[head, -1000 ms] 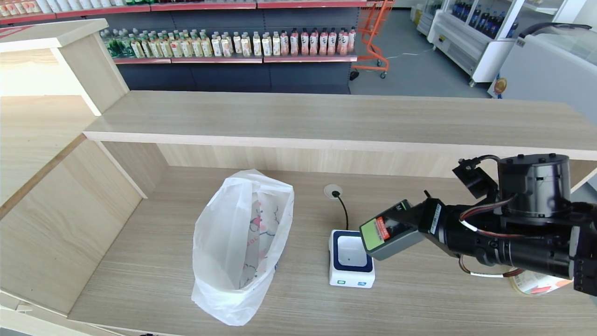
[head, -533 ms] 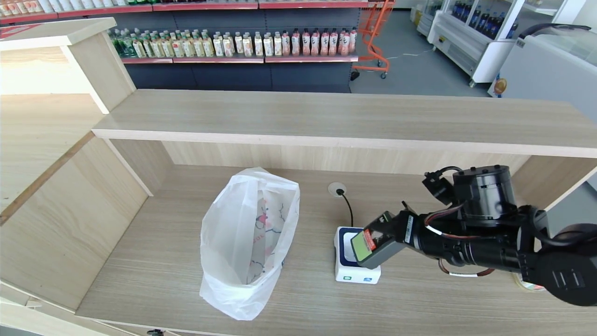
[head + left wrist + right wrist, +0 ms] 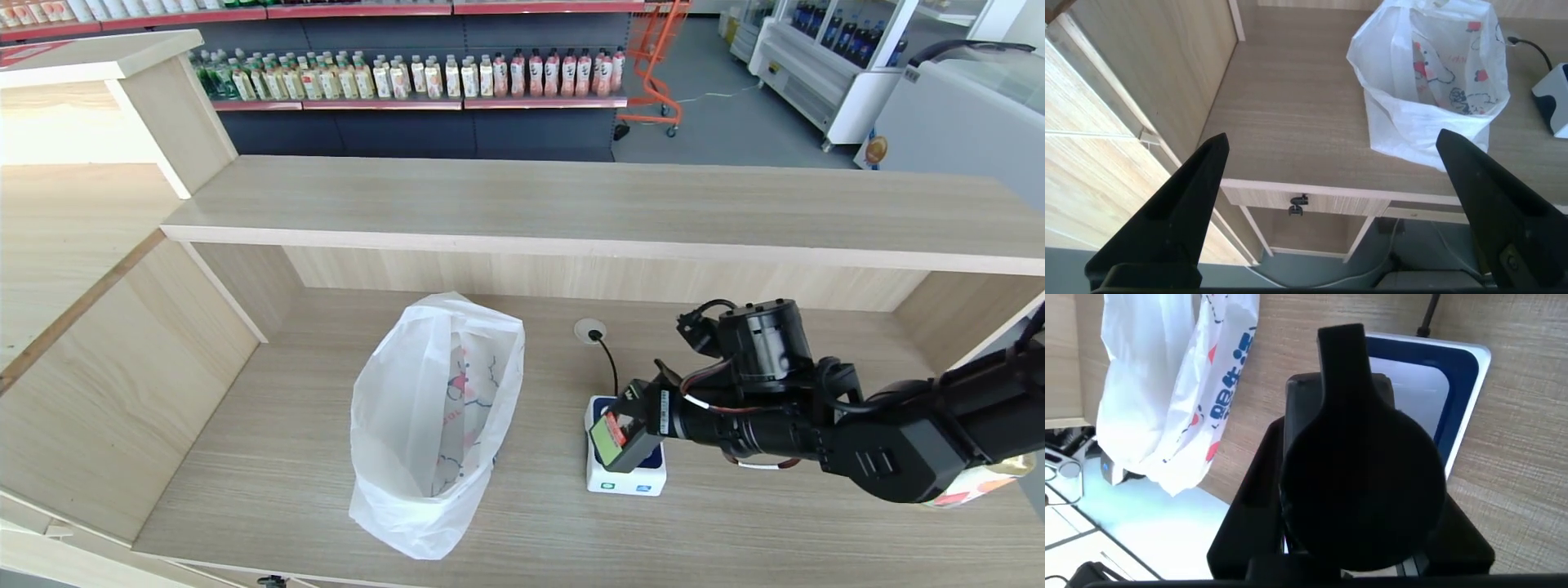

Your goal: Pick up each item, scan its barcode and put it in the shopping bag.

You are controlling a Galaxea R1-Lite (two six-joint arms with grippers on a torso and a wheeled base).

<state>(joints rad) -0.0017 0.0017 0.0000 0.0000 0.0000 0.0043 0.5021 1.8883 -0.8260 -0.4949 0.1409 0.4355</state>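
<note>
My right gripper [image 3: 627,423] is clamped on a small dark-grey box with a green and red label [image 3: 607,436], held tilted just above the white, blue-windowed barcode scanner [image 3: 625,483], which sits midway along the wooden counter surface [image 3: 269,474] (green label end turned toward the bag). The white plastic shopping bag [image 3: 433,425] stands upright, mouth open, near the scanner on its left-edge side, not touching it. My left gripper [image 3: 1333,143] hangs by the surface's near edge, fingers spread wide, holding nothing.

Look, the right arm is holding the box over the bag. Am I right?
Not quite. The right end effector holds the box over the scanner, not the bag, which stands beside the scanner. The head view shows it.
</note>
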